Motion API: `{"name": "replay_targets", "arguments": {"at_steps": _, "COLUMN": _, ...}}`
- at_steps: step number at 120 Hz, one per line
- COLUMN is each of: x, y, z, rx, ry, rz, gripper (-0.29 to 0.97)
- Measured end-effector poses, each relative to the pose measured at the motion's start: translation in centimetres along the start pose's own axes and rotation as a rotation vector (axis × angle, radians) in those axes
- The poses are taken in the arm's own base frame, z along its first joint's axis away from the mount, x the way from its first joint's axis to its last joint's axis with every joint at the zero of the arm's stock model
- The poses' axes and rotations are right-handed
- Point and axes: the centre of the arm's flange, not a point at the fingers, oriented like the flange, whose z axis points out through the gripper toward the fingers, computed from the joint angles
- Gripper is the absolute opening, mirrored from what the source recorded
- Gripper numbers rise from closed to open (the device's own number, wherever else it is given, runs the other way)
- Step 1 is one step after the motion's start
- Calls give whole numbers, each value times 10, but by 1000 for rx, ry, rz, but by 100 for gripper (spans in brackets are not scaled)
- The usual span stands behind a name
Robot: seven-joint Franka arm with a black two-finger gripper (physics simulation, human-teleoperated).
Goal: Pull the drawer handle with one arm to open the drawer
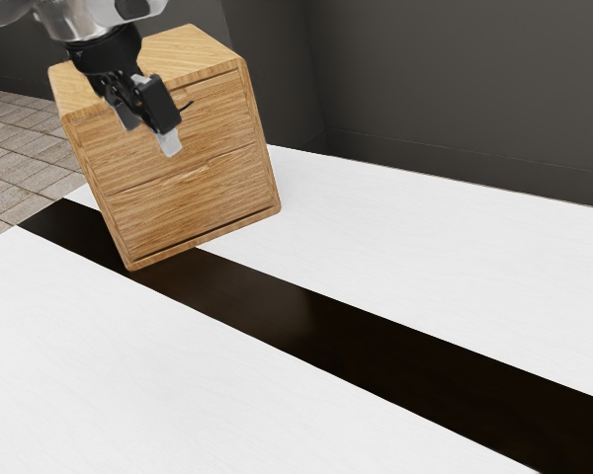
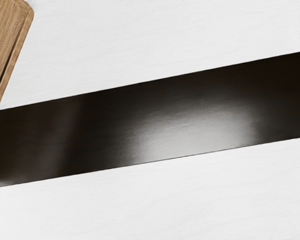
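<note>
A light wooden cabinet (image 1: 178, 148) with two drawer fronts stands on the table at the exterior view's upper left. Both fronts sit flush with its face. A thin dark handle (image 1: 186, 104) marks the upper drawer (image 1: 203, 109). My black gripper (image 1: 150, 130) hangs in front of that upper drawer, just to the exterior view's left of the handle, fingers pointing down and apart, with nothing between them. In the wrist view an edge of the cabinet (image 2: 5, 45) shows beside the hand, above the table.
The table (image 1: 425, 247) is white with a wide glossy black stripe (image 1: 376, 346) running diagonally from the cabinet's base toward the exterior view's lower right; the stripe (image 2: 155, 130) lies below my hand. Dark walls stand behind, and a tiled floor (image 1: 20, 158) lies beyond the table.
</note>
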Motion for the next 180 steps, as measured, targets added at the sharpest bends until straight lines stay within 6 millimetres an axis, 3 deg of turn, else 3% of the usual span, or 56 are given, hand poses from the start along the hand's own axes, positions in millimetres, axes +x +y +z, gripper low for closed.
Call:
{"name": "replay_targets", "arguments": {"at_steps": 8, "x": 4, "y": 15, "z": 2, "rx": -21, "ry": 1, "rz": 33, "gripper": 68}}
{"name": "replay_targets", "arguments": {"at_steps": 18, "x": 4, "y": 19, "z": 9, "rx": -76, "ry": -1, "rz": 45, "gripper": 68}}
{"name": "replay_targets", "arguments": {"at_steps": 35, "x": -21, "y": 39, "z": 130, "rx": -348, "ry": -128, "rz": 17, "gripper": 68}}
{"name": "replay_targets", "arguments": {"at_steps": 42, "x": -37, "y": 29, "z": 155, "rx": -383, "ry": -151, "rz": -53, "gripper": 68}}
{"name": "replay_targets", "arguments": {"at_steps": 46, "x": -39, "y": 21, "z": 154, "rx": -373, "ry": -137, "rz": -75, "gripper": 68}}
{"name": "replay_targets", "arguments": {"at_steps": 51, "x": -31, "y": 24, "z": 136, "rx": -324, "ry": -95, "rz": -51, "gripper": 68}}
{"name": "replay_targets", "arguments": {"at_steps": 55, "x": -21, "y": 38, "z": 120, "rx": -270, "ry": -66, "rz": -2, "gripper": 68}}
{"name": "replay_targets", "arguments": {"at_steps": 60, "x": -9, "y": 70, "z": 100, "rx": -200, "ry": -37, "rz": 85, "gripper": 68}}
{"name": "replay_targets", "arguments": {"at_steps": 68, "x": -2, "y": 112, "z": 82, "rx": -111, "ry": -13, "rz": 194, "gripper": 68}}
{"name": "replay_targets", "arguments": {"at_steps": 84, "x": 0, "y": 127, "z": 68, "rx": 61, "ry": -5, "rz": 299, "gripper": 68}}
{"name": "replay_targets", "arguments": {"at_steps": 96, "x": 0, "y": 101, "z": 63, "rx": 125, "ry": -1, "rz": 294, "gripper": 68}}
{"name": "replay_targets", "arguments": {"at_steps": 113, "x": 14, "y": 93, "z": 63, "rx": 68, "ry": 56, "rz": 391, "gripper": 68}}
{"name": "replay_targets", "arguments": {"at_steps": 120, "x": 15, "y": 75, "z": 68, "rx": 69, "ry": 62, "rz": 397, "gripper": 68}}
{"name": "replay_targets", "arguments": {"at_steps": 134, "x": 6, "y": 11, "z": 80, "rx": 129, "ry": 30, "rz": 324, "gripper": 68}}
{"name": "replay_targets", "arguments": {"at_steps": 144, "x": 0, "y": -18, "z": 75, "rx": 171, "ry": 38, "rz": 312, "gripper": 68}}
{"name": "replay_targets", "arguments": {"at_steps": 154, "x": 5, "y": -38, "z": 71, "rx": 201, "ry": 67, "rz": 327, "gripper": 68}}
{"name": "replay_targets", "arguments": {"at_steps": 180, "x": 26, "y": -76, "z": 108, "rx": 228, "ry": 49, "rz": 349, "gripper": 68}}
